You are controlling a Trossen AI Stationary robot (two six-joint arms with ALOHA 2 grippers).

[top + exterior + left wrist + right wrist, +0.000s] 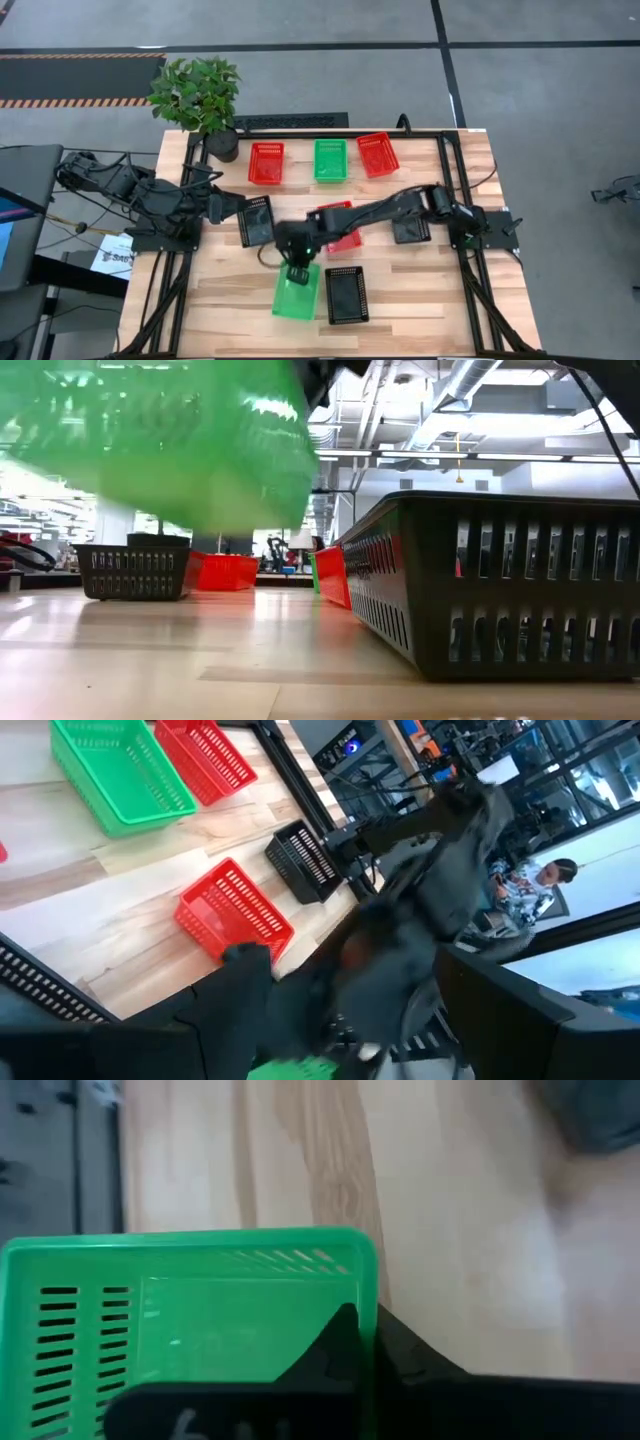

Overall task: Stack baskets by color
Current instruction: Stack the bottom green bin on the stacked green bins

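Observation:
My right gripper [298, 268] is shut on a green basket [296, 292] near the table's front. In the low view the green basket [160, 440] is off the tabletop. A black basket [346, 295] rests on its base just right of it. Another green basket [330, 160] stands at the far edge between two red baskets [266, 163] [377, 154]. A third red basket [340, 225] lies under the right arm. Black baskets [257, 220] [411, 230] sit mid-table. My left gripper [228, 207] stands open beside the left black one. My right gripper holds the green basket by its far end wall [367, 1275]. One finger [335, 1345] is inside the basket and the other [410, 1360] outside, slanting down from the far side. The basket is lifted clear of the table and reaches toward the near edge.
A potted plant [200, 100] stands at the table's far left corner. A dark metal frame [300, 130] runs along the far edge and down both sides. Bare wood lies at the near left and near right of the tabletop.

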